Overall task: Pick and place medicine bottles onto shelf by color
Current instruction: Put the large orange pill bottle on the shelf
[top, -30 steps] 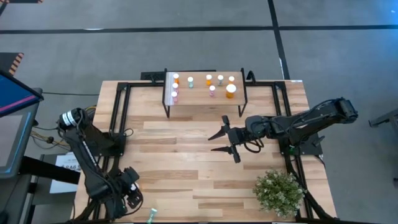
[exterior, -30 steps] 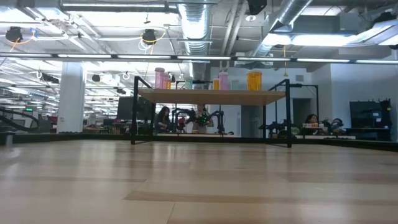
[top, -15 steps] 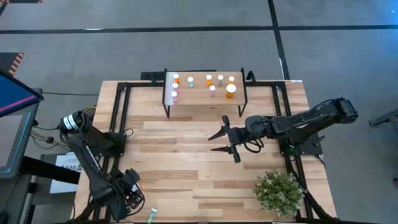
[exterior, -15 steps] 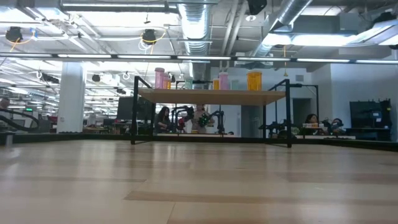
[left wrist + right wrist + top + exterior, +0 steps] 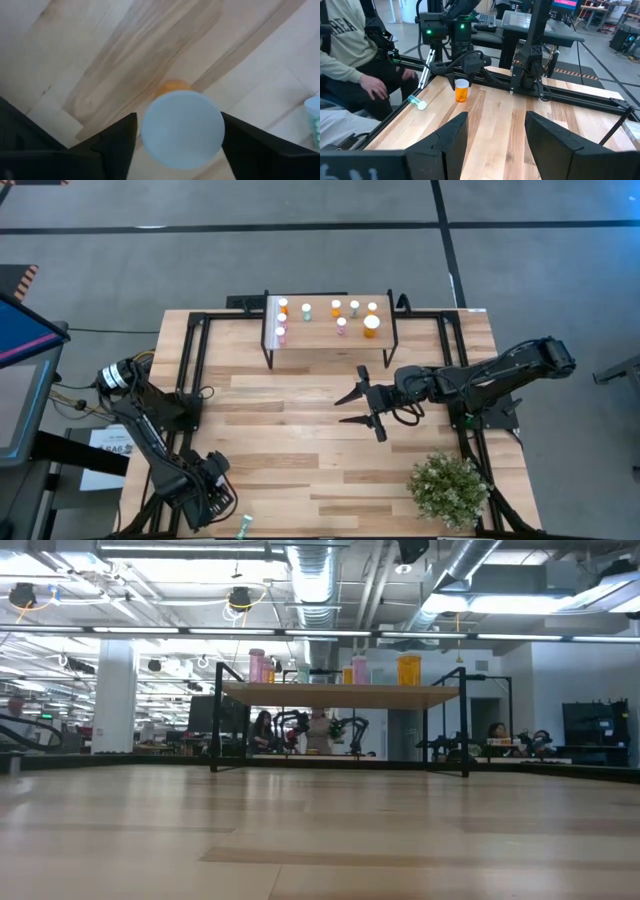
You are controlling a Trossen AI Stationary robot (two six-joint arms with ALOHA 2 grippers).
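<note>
Left gripper (image 5: 175, 142) is positioned at the near-left corner of the light-wood tabletop (image 5: 300, 430), directly above a small upright orange medicine bottle with a white cap (image 5: 462, 91); jaws are spread, flanking the cap (image 5: 182, 130), nothing pinched yet. Right gripper (image 5: 352, 408) is parked mid-table in front of the shelf, jaws spread and empty. The small raised light-wood shelf on black legs (image 5: 325, 332) is at the far edge, already loaded with a row of white-capped bottles (image 5: 340, 315). Risk: descent off-centre would let one finger clip the cap and tip the bottle toward the table edge, which is close. A green-bodied bottle lying on its side (image 5: 417, 102) is just beside the orange one and could be knocked off by a wide approach; a finger may be touching it, which cannot be confirmed from these views. A seated person's hand (image 5: 375, 89) rests near that corner. A green potted plant (image 5: 448, 488) sits near-right, clear of the path.
</note>
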